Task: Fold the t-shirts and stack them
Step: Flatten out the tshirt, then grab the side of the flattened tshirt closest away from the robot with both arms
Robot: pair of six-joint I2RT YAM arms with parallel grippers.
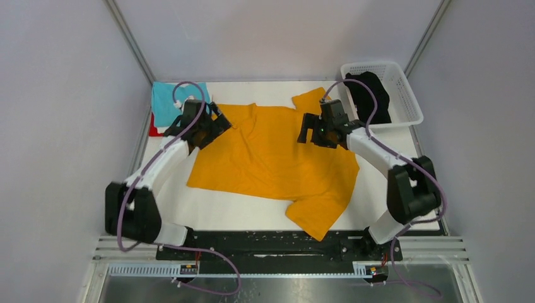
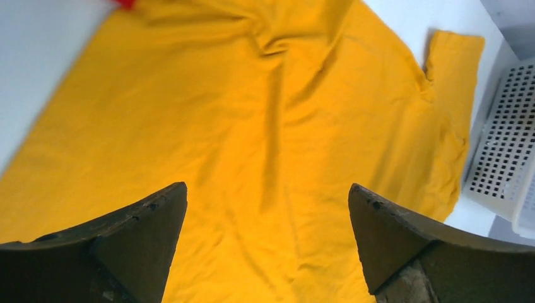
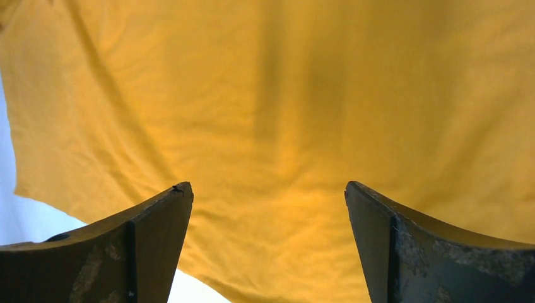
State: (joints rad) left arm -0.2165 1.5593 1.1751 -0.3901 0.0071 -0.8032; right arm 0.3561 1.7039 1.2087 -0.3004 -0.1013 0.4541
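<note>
A large mustard-orange t-shirt (image 1: 271,158) lies spread flat on the white table (image 1: 240,211), one sleeve at the back right and one at the near edge. My left gripper (image 1: 219,121) hangs open over the shirt's back left corner. In the left wrist view, the open left gripper (image 2: 267,185) has only orange cloth (image 2: 252,113) below it. My right gripper (image 1: 307,130) stands open over the shirt's back right part, and the right wrist view shows the same gripper (image 3: 268,185) above the cloth (image 3: 284,95). A teal t-shirt (image 1: 165,101) lies on a white one, with a red one (image 1: 153,130) beneath, at the back left. A black t-shirt (image 1: 369,95) sits in the basket.
The white lattice basket (image 1: 409,101) stands at the back right corner, and its wall (image 2: 505,145) shows in the left wrist view. Grey walls close in the table on three sides. The black arm rail (image 1: 271,243) runs along the near edge.
</note>
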